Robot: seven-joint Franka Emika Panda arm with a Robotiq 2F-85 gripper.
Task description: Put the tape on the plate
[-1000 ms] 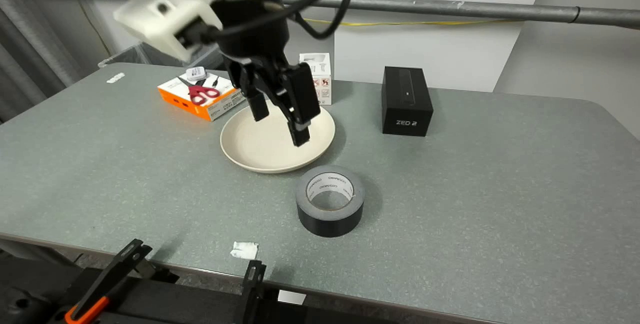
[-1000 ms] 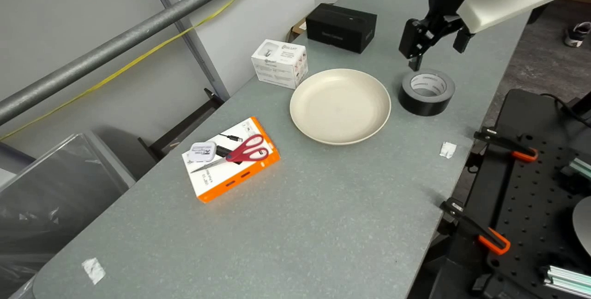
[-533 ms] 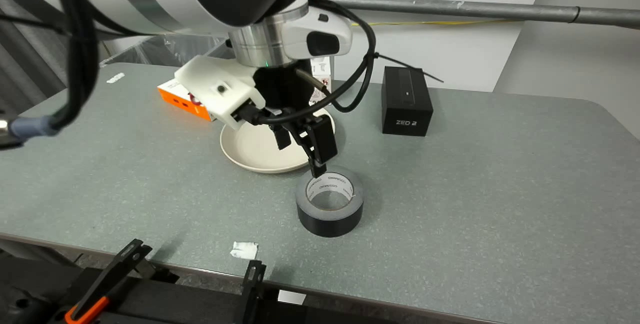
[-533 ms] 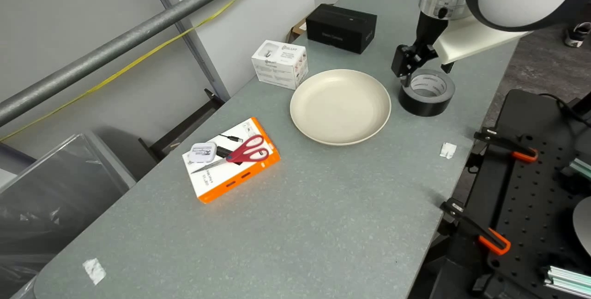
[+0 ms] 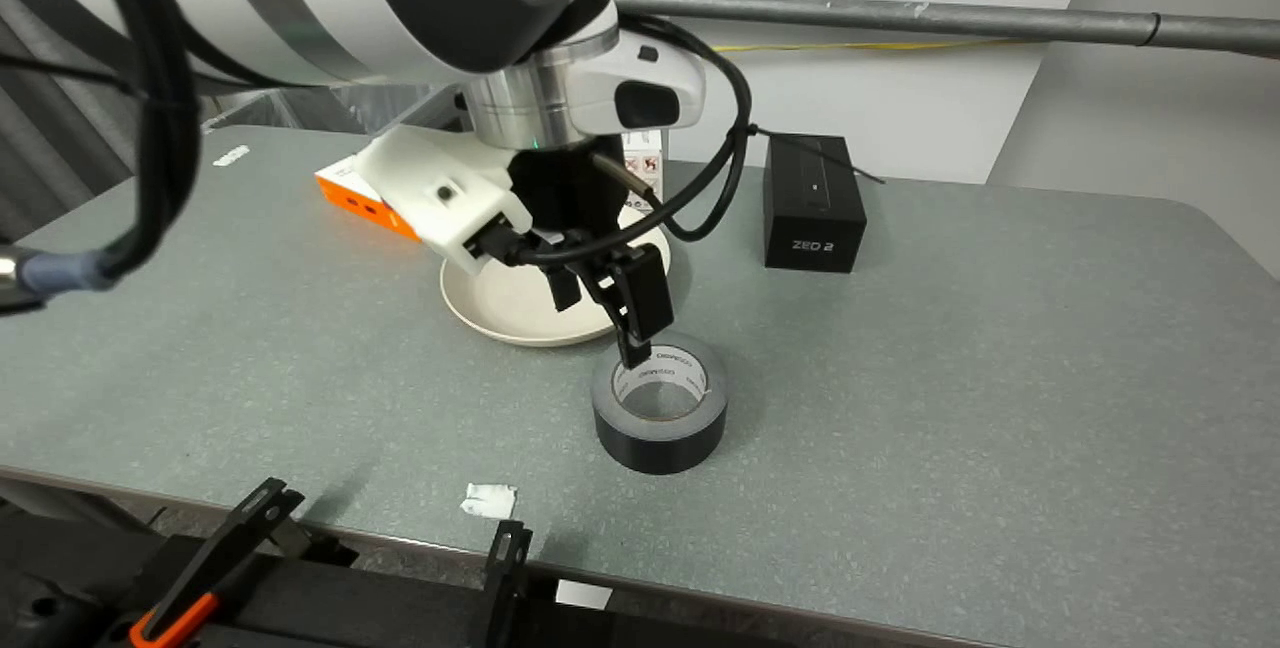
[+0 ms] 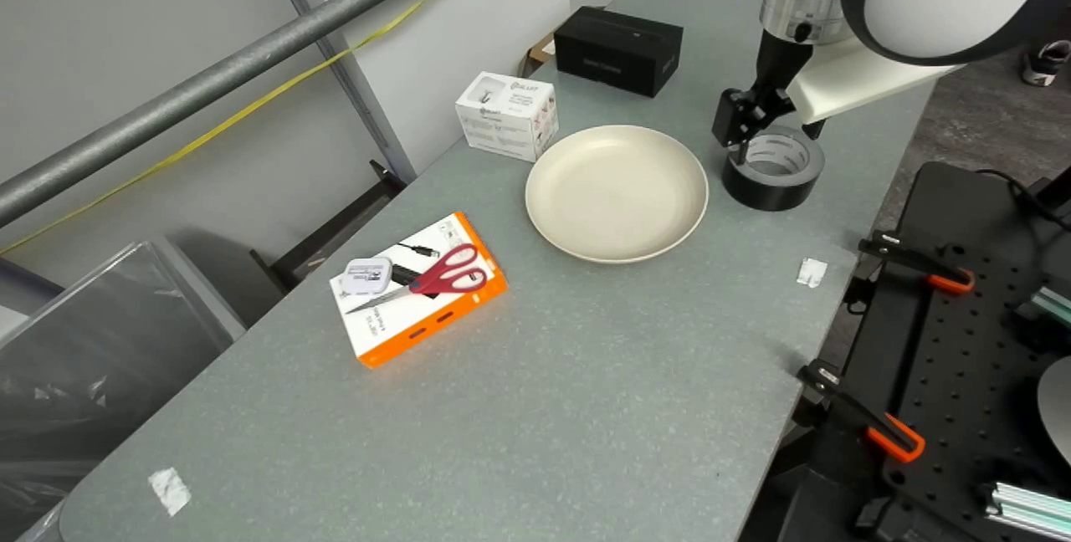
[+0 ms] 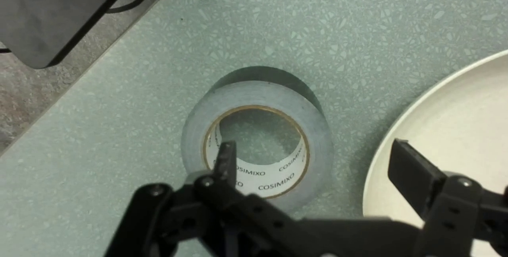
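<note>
While the gripper (image 7: 312, 152) hangs above the table (image 6: 586, 408), its jaws stand wide apart. The tape (image 5: 660, 453) lies flat on the table, hollow centre facing up, just beside the plate (image 6: 617, 195) — a narrow strip of table separates the two. In the wrist view, one fingertip (image 7: 227, 156) overlaps the hollow centre of the tape and the other overlaps the plate; whether either makes contact cannot be told. In an exterior view, the black box (image 6: 617, 51) and the white box (image 6: 507, 117) sit beyond the plate, the white box nearer to it. On the orange-and-white box (image 6: 385, 331) rest the red-handled scissors (image 6: 456, 270) and a small white case (image 6: 366, 275) — the case near the blades.
</note>
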